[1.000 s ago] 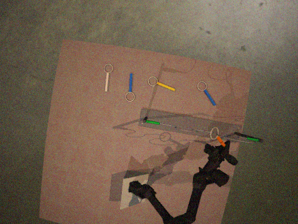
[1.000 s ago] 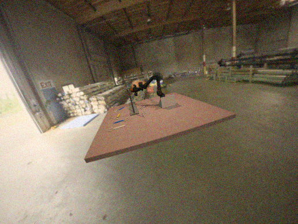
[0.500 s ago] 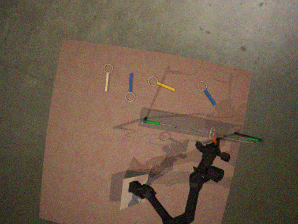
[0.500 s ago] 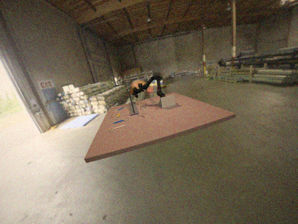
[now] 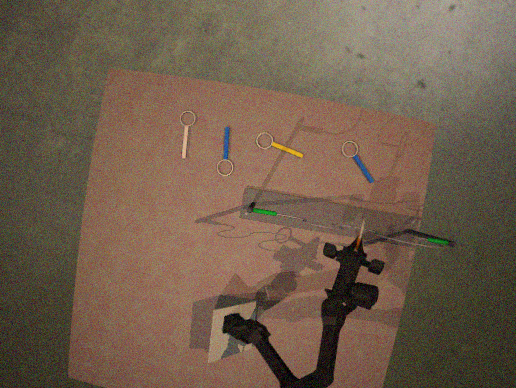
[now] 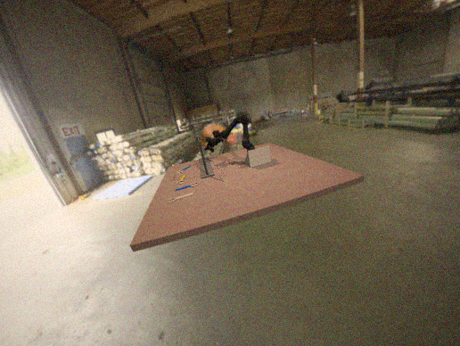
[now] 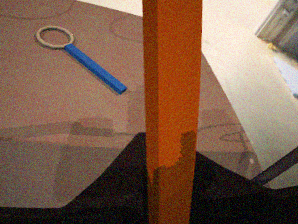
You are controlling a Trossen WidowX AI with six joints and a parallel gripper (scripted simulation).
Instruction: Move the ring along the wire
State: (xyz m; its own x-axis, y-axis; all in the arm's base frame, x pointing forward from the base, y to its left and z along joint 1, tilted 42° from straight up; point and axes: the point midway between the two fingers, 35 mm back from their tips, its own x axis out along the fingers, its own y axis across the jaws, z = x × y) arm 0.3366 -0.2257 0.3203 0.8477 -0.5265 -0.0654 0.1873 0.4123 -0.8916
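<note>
My gripper is shut on the orange handle, which stands upright in the wrist view. The ring appears nearly edge-on in the top view, at the thin grey wire, between the two green parts and nearer the right one. Whether it touches the wire cannot be told. The left green part is beside the left post; the right green part is beside the right post. In the exterior view the ring is too small to make out.
Loose rings with a pale handle, a blue handle, a yellow handle and another blue handle lie on the table beyond the wire. A pale block stands near the arm's base.
</note>
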